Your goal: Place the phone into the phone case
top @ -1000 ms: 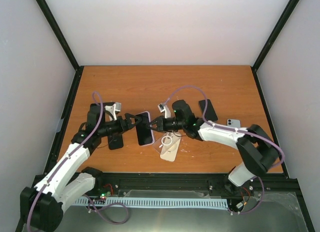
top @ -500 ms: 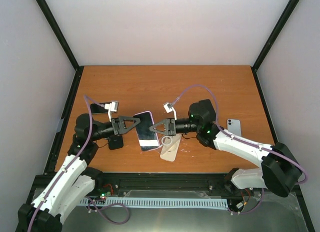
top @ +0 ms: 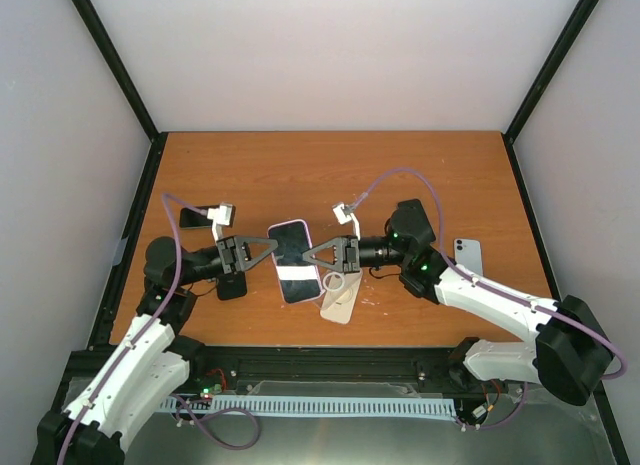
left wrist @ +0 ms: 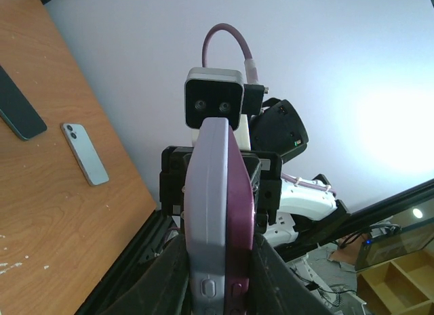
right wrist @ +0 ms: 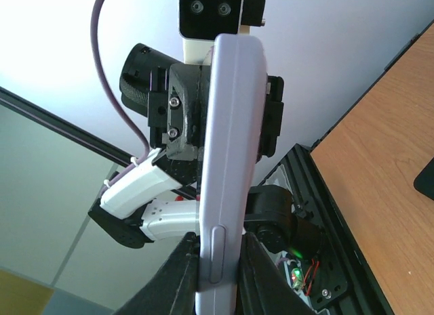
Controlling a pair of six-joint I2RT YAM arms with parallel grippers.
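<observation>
we note the left gripper (top: 275, 247), gaping earlier, now clamped on the phone (top: 296, 280); right gripper (top: 306, 255) pinches its opposite edge. smooth lilac slab, rounded corners.

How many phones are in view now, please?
5: lavender phone between left end effector and right end effector; light blue phone, right; dark phone beside it; second dark phone far left; third dark phone under the left end effector. Others may be hidden.

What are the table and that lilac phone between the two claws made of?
The table: wood or wood-look laminate, orange-brown with faint grain, smooth and low-sheen. The phone: dark glossy front, likely glass, since it mirrors a bright band; its lilac rim looks matte, plastic or silicone.
</observation>
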